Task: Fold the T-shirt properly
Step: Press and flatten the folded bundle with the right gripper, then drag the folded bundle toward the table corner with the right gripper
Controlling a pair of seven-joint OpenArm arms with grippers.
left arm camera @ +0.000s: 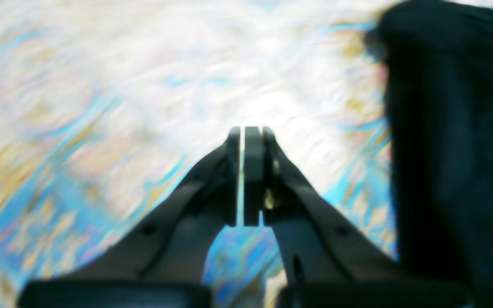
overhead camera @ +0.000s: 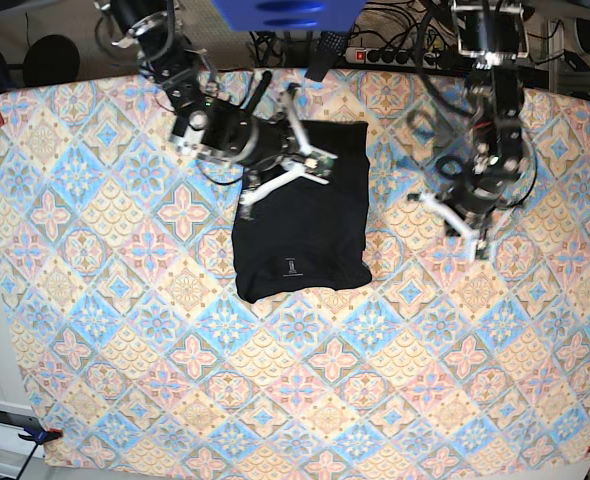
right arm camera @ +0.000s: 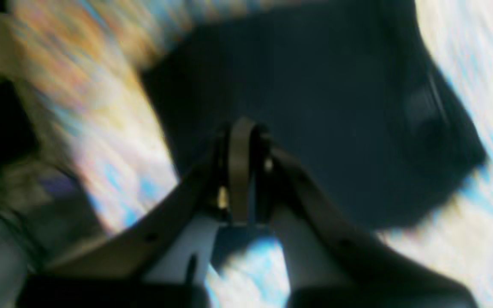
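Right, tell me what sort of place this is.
Probably a robot test bench or lab: two robot arms work over a patterned tablecloth, with a black T-shirt between them.

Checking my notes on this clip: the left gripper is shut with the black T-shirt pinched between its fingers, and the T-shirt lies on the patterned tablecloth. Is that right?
Not quite: the left gripper is shut on nothing, with the black T-shirt off to one side, as the left wrist view shows. The T-shirt does lie on the patterned tablecloth.
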